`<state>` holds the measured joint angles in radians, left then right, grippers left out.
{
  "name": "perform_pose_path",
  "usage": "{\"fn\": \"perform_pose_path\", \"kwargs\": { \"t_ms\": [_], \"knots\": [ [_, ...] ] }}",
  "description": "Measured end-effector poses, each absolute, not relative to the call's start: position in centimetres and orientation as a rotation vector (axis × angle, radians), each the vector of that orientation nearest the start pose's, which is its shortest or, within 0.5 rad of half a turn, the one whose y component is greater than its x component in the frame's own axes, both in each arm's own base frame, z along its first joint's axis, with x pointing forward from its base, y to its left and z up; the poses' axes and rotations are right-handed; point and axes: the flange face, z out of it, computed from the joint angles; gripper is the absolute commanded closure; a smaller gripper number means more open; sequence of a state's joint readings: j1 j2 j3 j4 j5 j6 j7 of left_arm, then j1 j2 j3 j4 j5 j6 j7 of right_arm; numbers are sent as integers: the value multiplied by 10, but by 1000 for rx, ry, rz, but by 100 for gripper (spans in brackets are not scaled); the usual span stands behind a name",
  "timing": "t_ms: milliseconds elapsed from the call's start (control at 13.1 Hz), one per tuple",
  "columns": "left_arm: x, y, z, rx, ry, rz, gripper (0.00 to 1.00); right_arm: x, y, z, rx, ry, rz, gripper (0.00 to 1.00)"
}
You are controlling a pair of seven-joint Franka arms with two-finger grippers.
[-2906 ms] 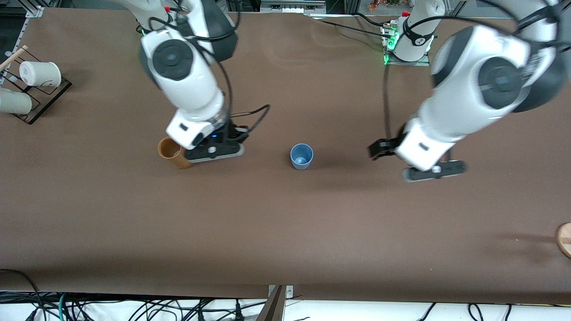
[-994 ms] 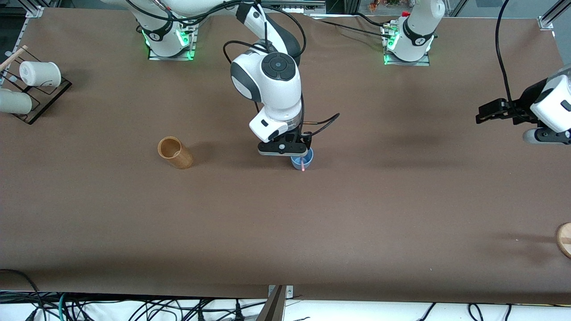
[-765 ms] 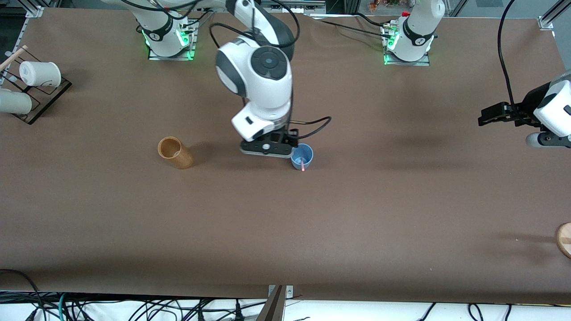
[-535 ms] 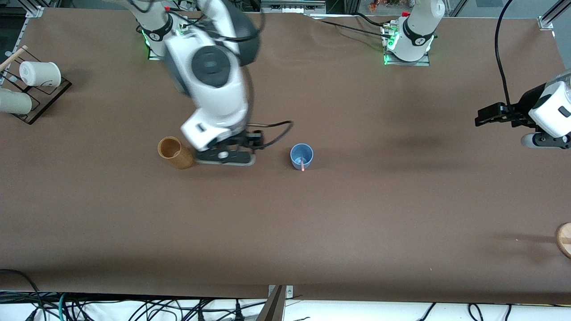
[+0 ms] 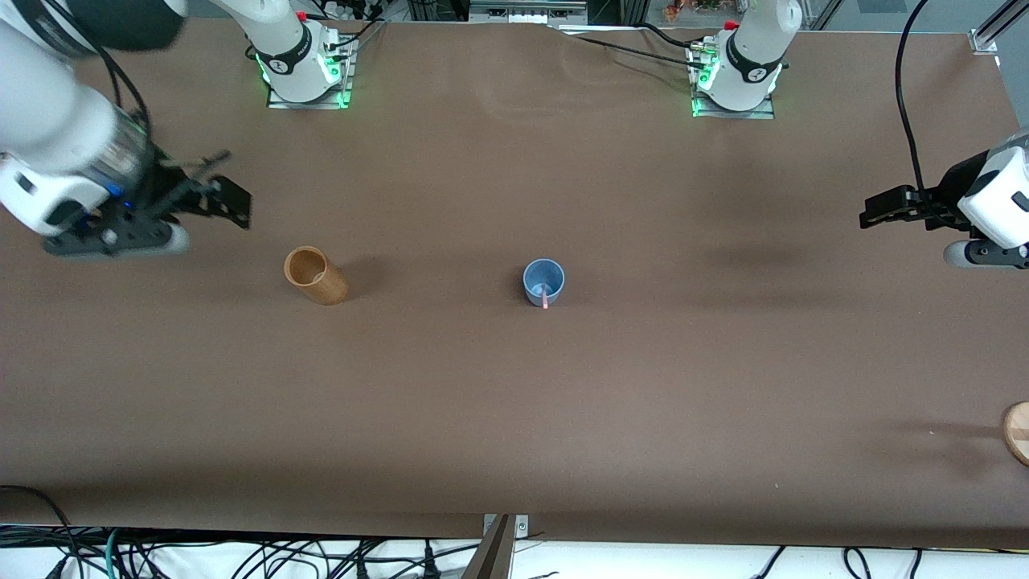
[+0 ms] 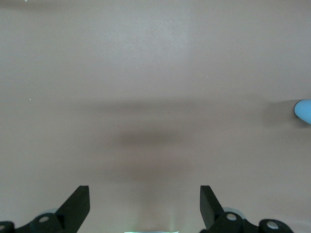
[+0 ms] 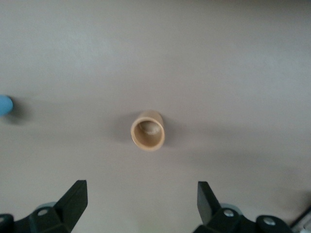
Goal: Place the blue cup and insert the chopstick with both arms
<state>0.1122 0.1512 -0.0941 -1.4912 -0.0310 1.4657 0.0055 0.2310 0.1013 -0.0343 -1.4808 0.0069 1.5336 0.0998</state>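
Chopstick (image 5: 547, 297) stands in the blue cup (image 5: 544, 281), mid-worktop (image 5: 514, 402)
Left gripper (image 6: 145, 206) and right gripper (image 7: 142, 201), jaws released, hang empty at opposite ends, partly cropped

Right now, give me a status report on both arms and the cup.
Left gripper open, over the left arm's table end. Right gripper open, over its own end. Thin pink chopstick stands in the small blue plastic cup. Nothing in the way.

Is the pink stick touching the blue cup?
Touching. The front view shows the chopstick standing inside the blue cup, leaning on its rim, with both grippers away from it.
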Motion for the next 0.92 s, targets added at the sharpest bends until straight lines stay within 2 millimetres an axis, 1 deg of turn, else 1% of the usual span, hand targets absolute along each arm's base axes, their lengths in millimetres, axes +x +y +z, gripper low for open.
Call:
{"fn": "perform_pose_path", "kwargs": {
  "t_ms": [76, 229, 382, 535, 765, 918],
  "knots": [
    [586, 11, 568, -3177, -19, 279, 0, 559, 108, 610, -3139, -149, 80, 0],
    [586, 11, 567, -3177, -18, 279, 0, 550, 102, 609, -3138, -152, 93, 0],
    [586, 11, 567, -3177, -18, 279, 0, 546, 95, 608, -3138, -146, 99, 0],
    [586, 10, 567, -3177, -16, 279, 0, 545, 89, 613, -3139, -130, 84, 0],
    [586, 9, 567, -3177, -13, 279, 0, 546, 74, 613, -3140, -83, 84, 0],
    [586, 9, 567, -3177, -13, 279, 0, 547, 71, 613, -3141, -56, 85, 0]
  ]
}}
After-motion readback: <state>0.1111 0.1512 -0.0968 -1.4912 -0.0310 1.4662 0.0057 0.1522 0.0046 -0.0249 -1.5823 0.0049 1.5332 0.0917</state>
